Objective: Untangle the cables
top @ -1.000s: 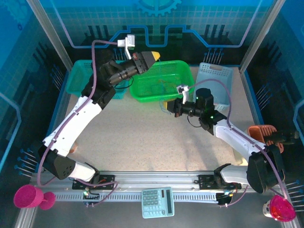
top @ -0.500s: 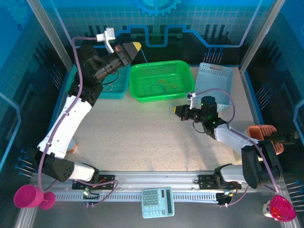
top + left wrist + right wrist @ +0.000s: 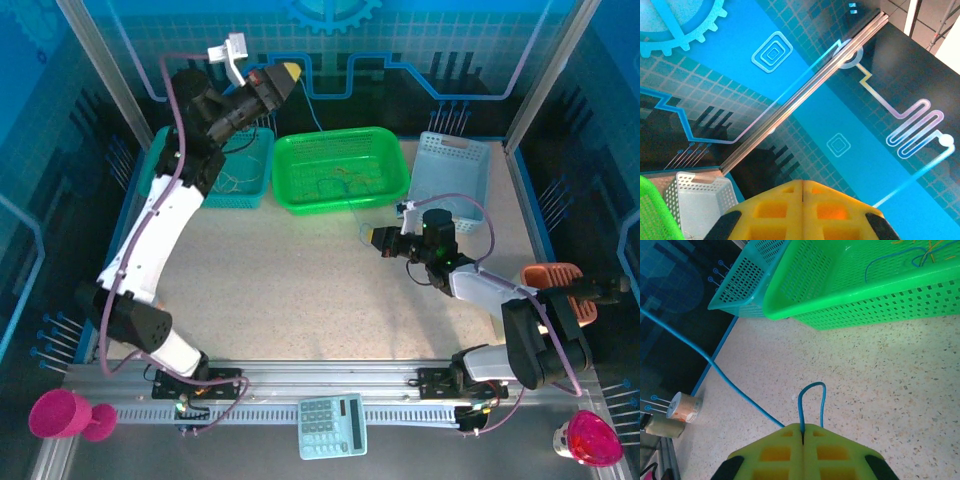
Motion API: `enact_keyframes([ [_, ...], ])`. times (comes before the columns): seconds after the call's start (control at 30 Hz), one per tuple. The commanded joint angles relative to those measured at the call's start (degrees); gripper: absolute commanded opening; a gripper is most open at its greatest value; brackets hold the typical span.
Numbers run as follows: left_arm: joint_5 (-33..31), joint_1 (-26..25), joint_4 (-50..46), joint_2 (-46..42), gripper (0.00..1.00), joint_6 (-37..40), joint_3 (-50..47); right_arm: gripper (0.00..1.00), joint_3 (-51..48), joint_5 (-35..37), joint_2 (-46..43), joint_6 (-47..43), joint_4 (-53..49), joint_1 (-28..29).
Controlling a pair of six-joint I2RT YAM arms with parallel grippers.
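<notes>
At ten o'clock on the table stands the teal basket (image 3: 155,175), with pale cables (image 3: 232,183) inside. High above it, toward eleven, the left gripper (image 3: 290,72) has its pads pressed together on the blue cable (image 3: 811,384). The cable hangs slack into the green basket (image 3: 865,310) at twelve, where yellow-orange cables (image 3: 345,177) lie. Just right of centre, the right gripper (image 3: 803,432) is clamped on the same cable, with a small loop poking out. The pale blue basket (image 3: 455,150) sits at two.
</notes>
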Motion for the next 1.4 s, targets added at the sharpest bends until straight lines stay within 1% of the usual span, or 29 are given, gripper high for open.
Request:
enact_keyframes([
  [0.0,1.0,0.6,3.2,4.4,0.0,2.3,6.9,0.0,4.3,1.7,0.9,1.2,-0.7,-0.2],
  [0.07,1.1,0.6,3.1,7.3,0.0,3.6,10.7,0.0,8.4,2.8,2.3,1.3,-2.5,0.0],
  [0.17,0.8,0.6,0.2,12.2,0.0,6.2,17.0,0.0,15.5,5.7,5.8,1.5,-5.6,0.3],
  [0.3,0.0,0.6,-3.4,17.4,0.0,9.1,22.3,0.01,26.0,11.2,13.1,2.8,-8.8,0.4],
  [0.33,-0.4,0.6,-3.8,18.5,0.0,9.7,22.9,0.1,28.8,11.2,15.6,3.2,-9.1,0.3],
  [0.37,-0.6,0.6,-3.9,19.4,0.0,10.2,23.0,0.32,31.3,10.9,17.6,3.2,-9.6,0.2],
  [0.4,-0.9,0.7,-4.0,20.4,0.0,10.8,23.2,0.49,34.0,10.9,19.5,3.4,-11.6,0.2],
  [0.43,-1.1,0.7,-4.2,21.4,0.0,11.3,23.3,0.58,36.0,10.6,20.6,3.2,-12.5,0.2],
  [0.5,-1.1,0.7,-4.6,23.5,0.0,12.0,23.9,0.7,36.8,10.9,20.3,3.3,-12.6,0.2],
  [0.6,-0.7,0.7,-6.3,26.8,0.0,13.0,25.4,0.83,34.9,11.9,16.8,2.5,-12.9,0.3],
  [0.77,0.0,0.6,-8.2,30.9,0.0,13.1,25.7,0.85,29.2,13.2,9.0,-0.1,-14.7,0.3],
  [0.9,0.3,0.5,-8.6,31.8,0.0,13.2,23.1,0.84,24.9,13.0,2.6,-0.9,-16.3,0.4],
  [0.93,0.3,0.5,-8.7,31.6,0.08,13.5,22.2,0.85,24.0,13.0,1.0,-0.9,-16.7,0.5],
  [0.97,0.4,0.5,-9.3,31.4,0.26,13.9,21.2,0.85,23.0,13.0,-0.3,-0.9,-17.0,0.6],
  [1.0,0.2,0.5,-10.1,30.9,0.52,14.3,20.3,0.85,22.1,13.2,-1.7,-1.0,-17.4,0.7],
  [1.03,0.3,0.5,-10.7,30.1,0.7,15.2,19.0,0.84,21.5,13.5,-3.0,-1.1,-18.2,0.9],
  [1.07,0.1,0.4,-11.5,29.2,0.87,16.2,17.7,0.84,20.9,13.7,-4.1,-1.3,-18.7,1.0],
  [1.1,-0.3,0.3,-11.9,27.8,0.99,17.3,15.9,0.85,20.3,13.9,-5.2,-1.5,-19.4,1.1],
  [1.3,-3.1,0.5,-13.8,17.3,0.99,24.0,3.6,0.86,18.7,15.8,-11.5,-4.4,-25.3,1.1],
  [1.33,-3.2,0.5,-14.1,15.4,0.99,25.0,1.7,0.88,18.7,16.5,-12.7,-4.9,-26.3,1.0],
  [1.37,-3.6,0.5,-15.1,14.3,0.99,25.8,0.7,0.88,17.2,17.0,-13.7,-5.1,-26.7,1.0],
])
